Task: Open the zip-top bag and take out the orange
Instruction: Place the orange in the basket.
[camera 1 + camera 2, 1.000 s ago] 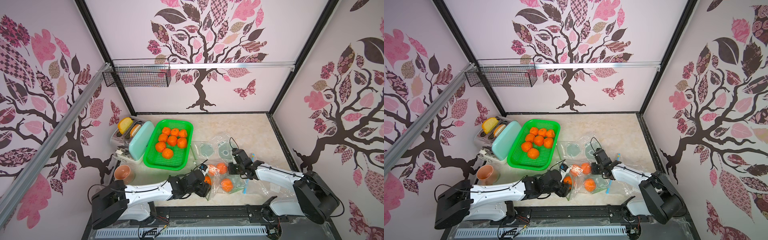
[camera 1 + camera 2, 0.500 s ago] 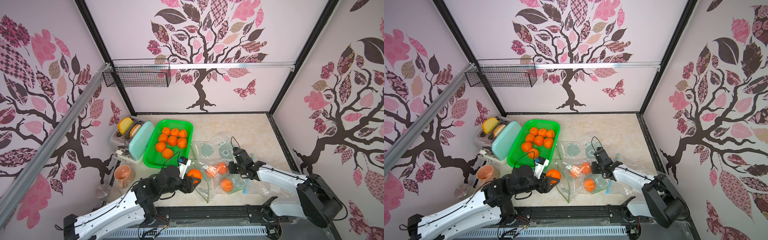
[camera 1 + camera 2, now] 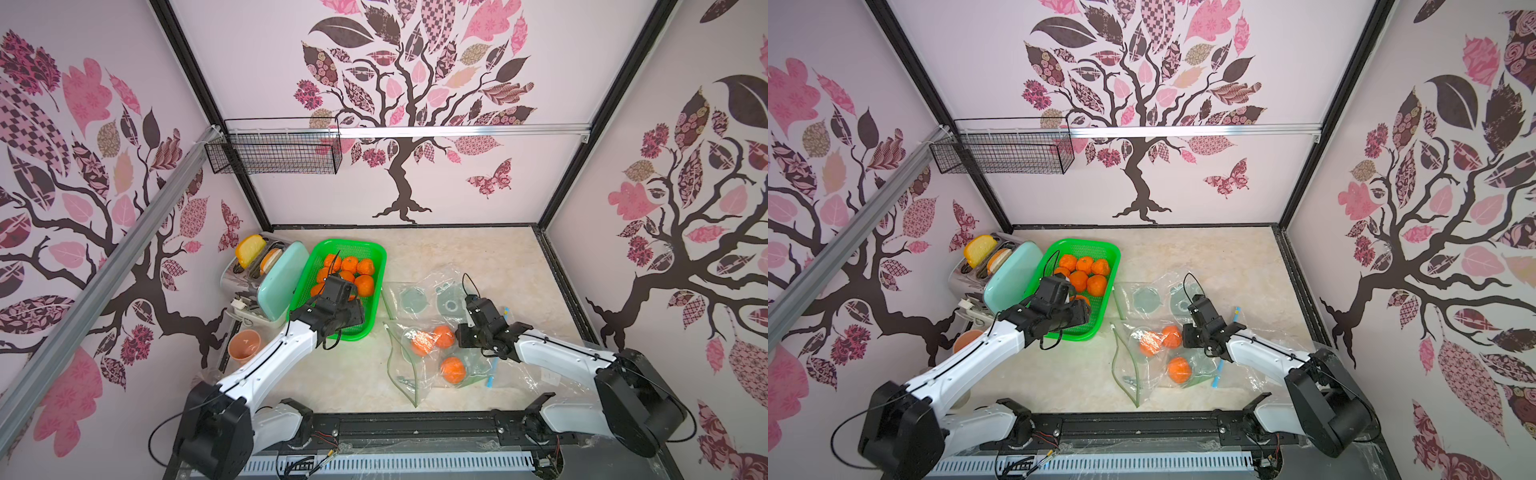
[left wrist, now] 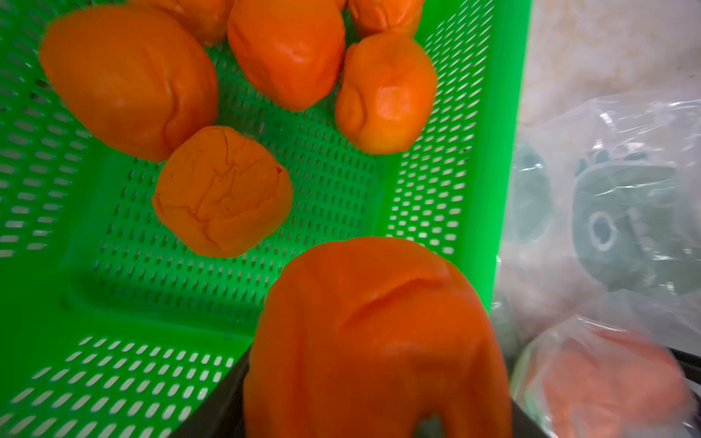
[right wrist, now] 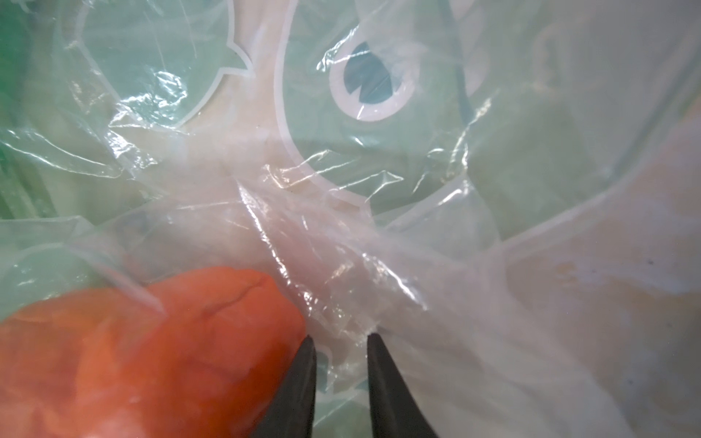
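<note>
The clear zip-top bag (image 3: 409, 376) lies at the front middle of the table, its mouth gaping toward the left, with three oranges (image 3: 453, 370) inside. My left gripper (image 3: 356, 312) hangs over the near end of the green basket (image 3: 376, 249), shut on an orange (image 4: 375, 333) that fills the space between its jaws. In both top views my wrist hides most of that orange. My right gripper (image 5: 339, 337) rests on the bag's far side beside an orange (image 5: 151, 352). Its jaws stand a little apart, with loose film between the tips.
Several oranges (image 4: 222, 191) lie in the basket. A teal toaster (image 3: 278, 282) and a pink cup (image 3: 245, 345) stand left of it. Empty printed bags (image 3: 428, 295) lie behind the zip-top bag. A wire rack (image 3: 274, 151) hangs on the back wall.
My left arm has carried an orange from the bag's mouth leftward and back to above the green basket. The right gripper has stayed at the bag.
</note>
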Robot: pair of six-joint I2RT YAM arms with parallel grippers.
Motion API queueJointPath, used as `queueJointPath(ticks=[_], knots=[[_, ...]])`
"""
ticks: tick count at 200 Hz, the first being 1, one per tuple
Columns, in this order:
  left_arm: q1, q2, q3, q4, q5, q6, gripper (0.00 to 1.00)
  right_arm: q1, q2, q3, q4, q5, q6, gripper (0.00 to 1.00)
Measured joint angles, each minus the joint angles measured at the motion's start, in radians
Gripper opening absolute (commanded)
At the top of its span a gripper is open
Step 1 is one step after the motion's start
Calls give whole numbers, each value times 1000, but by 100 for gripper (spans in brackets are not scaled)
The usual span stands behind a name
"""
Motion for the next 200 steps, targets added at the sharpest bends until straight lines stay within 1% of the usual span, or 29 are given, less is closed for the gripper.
queueJointPath(ticks=[31,63,79,97,121,133,159,179,188,200], knots=[[3,146,41,39,20,19,34,0,-5,-10,3,-7,0,28],[6,216,82,59,21,31,41,0,-5,-10,3,-11,0,28],[9,251,105,70,20,40,42,0,-5,-10,3,-11,0,28],[15,300,128,80,23,48,47,0,-5,-10,3,-11,0,28],[25,360,159,80,34,62,60,0,-5,-10,3,-11,0,29],[27,367,161,78,38,64,66,0,-5,-10,3,-11,0,28],[27,366,162,75,48,68,75,0,-5,-10,3,-13,0,28],[27,353,163,60,53,68,78,0,-5,-10,3,-15,0,29],[27,342,165,49,55,68,81,0,-5,-10,3,-15,0,29],[27,326,172,35,55,72,81,0,-5,-10,3,-14,0,29]])
